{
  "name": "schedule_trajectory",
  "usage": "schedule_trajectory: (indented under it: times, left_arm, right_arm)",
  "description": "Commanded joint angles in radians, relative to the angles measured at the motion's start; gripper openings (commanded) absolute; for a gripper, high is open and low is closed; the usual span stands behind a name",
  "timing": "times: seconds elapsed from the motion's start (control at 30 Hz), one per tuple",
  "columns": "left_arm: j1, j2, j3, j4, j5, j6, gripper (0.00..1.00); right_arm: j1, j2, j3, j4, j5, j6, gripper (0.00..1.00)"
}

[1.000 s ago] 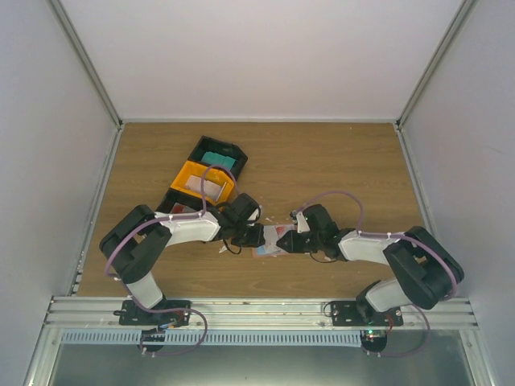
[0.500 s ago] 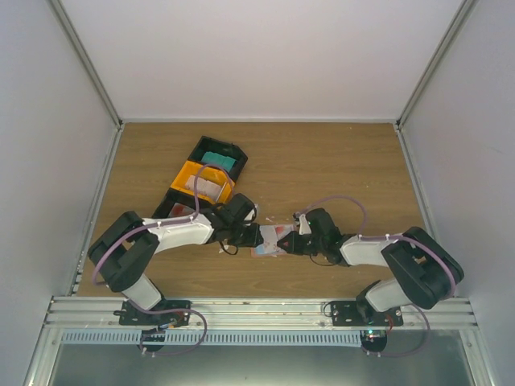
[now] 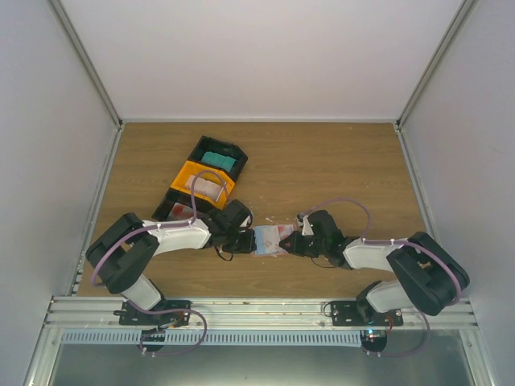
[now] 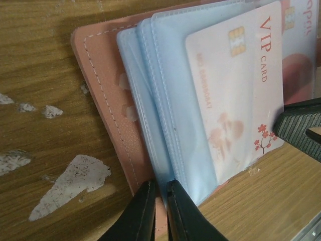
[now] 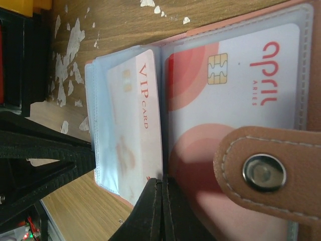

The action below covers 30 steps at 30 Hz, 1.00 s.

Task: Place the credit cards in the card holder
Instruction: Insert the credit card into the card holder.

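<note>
The salmon card holder point(image 3: 270, 239) lies open on the wood between my two grippers, its clear blue sleeves point(image 4: 170, 90) fanned out. A pale pinkish-white VIP card point(image 4: 235, 95) sits partly in one sleeve. A red card point(image 5: 235, 85) fills the sleeve beside the snap tab point(image 5: 261, 173). My left gripper point(image 4: 160, 185) is pinched on a sleeve edge at the holder's rim. My right gripper point(image 5: 161, 182) is shut, its tips against the VIP card's point(image 5: 138, 125) lower corner at the fold, with nothing visible between them. A teal card point(image 3: 217, 159) lies in the far black bin.
An orange bin point(image 3: 191, 173) and black bins point(image 3: 170, 207) stand in a row at the left rear, just behind my left arm. White scraps point(image 4: 70, 183) speckle the wood beside the holder. Grey walls close in the table's sides.
The left gripper has shifted slightly toward the near edge. The holder between the grippers has stayed almost in place.
</note>
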Motion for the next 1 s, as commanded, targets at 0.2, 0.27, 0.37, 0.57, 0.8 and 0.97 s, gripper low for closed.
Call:
schedule_trajectory:
  times: [0.2, 0.27, 0.37, 0.57, 0.8, 0.97]
  left_arm:
    - [-0.006, 0.031, -0.014, 0.026, 0.012, -0.001, 0.09]
    - [-0.007, 0.033, -0.014, 0.026, 0.012, 0.002, 0.08]
    - [-0.006, 0.034, -0.015, 0.025, 0.014, 0.004, 0.08]
    - [-0.008, 0.037, -0.017, 0.027, 0.018, 0.009, 0.08]
    - [-0.008, 0.034, -0.012, 0.028, 0.027, 0.019, 0.08]
    - [-0.008, 0.034, -0.008, 0.029, 0.029, 0.022, 0.08]
  right_arm:
    - [0.021, 0.068, 0.033, -0.065, 0.027, 0.047, 0.01]
    - [0.038, 0.089, 0.047, -0.062, 0.023, 0.048, 0.0]
    - [0.052, 0.109, 0.058, -0.061, 0.018, 0.046, 0.0]
    - [0.066, 0.118, 0.074, -0.063, 0.005, 0.036, 0.01]
    - [0.075, 0.122, 0.11, -0.092, -0.056, -0.06, 0.01]
    - [0.075, 0.106, 0.119, -0.133, -0.063, -0.106, 0.04]
